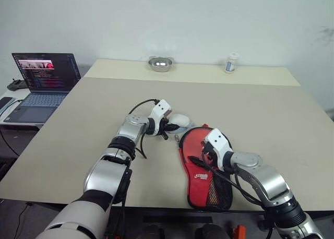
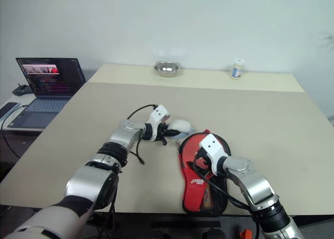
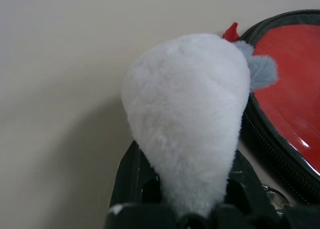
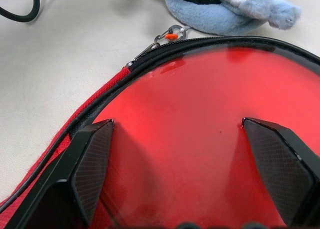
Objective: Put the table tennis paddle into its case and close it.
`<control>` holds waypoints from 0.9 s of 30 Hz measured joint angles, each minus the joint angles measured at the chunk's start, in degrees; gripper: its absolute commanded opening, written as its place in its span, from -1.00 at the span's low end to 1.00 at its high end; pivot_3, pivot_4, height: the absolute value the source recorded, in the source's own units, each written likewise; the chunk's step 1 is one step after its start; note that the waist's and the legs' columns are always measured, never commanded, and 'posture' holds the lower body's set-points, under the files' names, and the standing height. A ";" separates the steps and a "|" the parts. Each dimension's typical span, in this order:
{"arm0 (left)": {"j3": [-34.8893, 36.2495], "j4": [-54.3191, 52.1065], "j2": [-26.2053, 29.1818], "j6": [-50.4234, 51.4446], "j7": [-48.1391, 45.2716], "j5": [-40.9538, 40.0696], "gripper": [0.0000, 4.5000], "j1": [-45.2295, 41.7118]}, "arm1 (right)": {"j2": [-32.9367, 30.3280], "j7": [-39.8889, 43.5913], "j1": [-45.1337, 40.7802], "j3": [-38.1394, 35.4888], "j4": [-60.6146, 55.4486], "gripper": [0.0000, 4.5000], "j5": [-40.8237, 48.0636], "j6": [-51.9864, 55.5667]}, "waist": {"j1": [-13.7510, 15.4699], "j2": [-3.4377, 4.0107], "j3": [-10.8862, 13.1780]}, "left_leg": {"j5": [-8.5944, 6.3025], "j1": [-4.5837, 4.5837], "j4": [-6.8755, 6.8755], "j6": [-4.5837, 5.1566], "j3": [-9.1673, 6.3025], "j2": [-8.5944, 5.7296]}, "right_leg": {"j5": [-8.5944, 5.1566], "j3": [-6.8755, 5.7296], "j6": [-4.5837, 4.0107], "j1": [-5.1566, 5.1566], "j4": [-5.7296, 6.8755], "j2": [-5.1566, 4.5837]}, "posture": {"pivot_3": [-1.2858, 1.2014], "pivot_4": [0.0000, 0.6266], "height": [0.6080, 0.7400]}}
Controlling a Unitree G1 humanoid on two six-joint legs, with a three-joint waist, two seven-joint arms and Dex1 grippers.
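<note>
Beige tabletop (image 1: pixel 250 108) carries everything, and the job looks done, as far as I can judge. Lying near its front edge is the case (image 1: pixel 201 189), a soft red pouch with a white logo, black mesh and black trim. Its zip is closed along the rim, and the paddle (image 4: pixel 200 139) already sits inside, its smooth glossy red rubber face showing through the clear window; the handle is hidden. Nothing remains, I judge; the zip is shut.

Above the round end of the case hovers the right claw (image 4: pixel 197 134), spread wide and holding nothing. Just beyond the far edge of the case, the left claw (image 1: pixel 168 127) has pinched a small white-grey plush toy (image 1: pixel 180 122). Close beside the toy, the metal zip pull (image 4: pixel 169 36) rests on the tabletop.
</note>
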 measured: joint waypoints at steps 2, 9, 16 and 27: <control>-0.53 0.35 -0.61 -1.20 1.61 1.13 -0.71 -0.20 | -0.09 0.03 0.23 -0.01 0.13 1.00 0.01 0.31 | 0.08 -0.03 -0.07 | 0.00 0.04 0.00 0.00 0.00 0.00 | 0.00 0.00 0.00 0.05 0.00 -0.01 | 0.03 -0.52 1.00; -5.15 8.11 -4.71 -6.71 12.72 8.27 -0.71 -5.40 | -1.56 1.50 0.69 0.00 0.27 1.00 0.18 0.39 | 0.49 -0.19 -0.48 | 0.00 0.23 0.01 0.00 -0.02 -0.01 | -0.04 -0.03 0.08 0.25 -0.06 -0.03 | 0.03 -0.52 1.00; -7.86 14.19 -10.02 -8.66 25.23 14.74 -0.71 -10.12 | -1.74 2.28 0.67 0.05 0.45 1.00 0.19 0.39 | 0.46 -0.20 -0.55 | -0.01 0.34 -0.03 -0.01 -0.02 0.00 | -0.16 -0.03 0.28 0.39 -0.13 -0.05 | 0.03 -0.52 1.00; -11.04 16.91 -20.35 -11.19 36.17 21.76 -0.73 -15.76 | -2.15 2.79 2.51 0.12 -2.09 1.00 0.20 0.75 | 0.38 -0.18 -0.58 | -0.07 0.31 -0.19 -0.07 -0.01 -0.01 | -0.17 -0.06 0.29 0.39 -0.33 -0.06 | 0.03 -0.52 1.00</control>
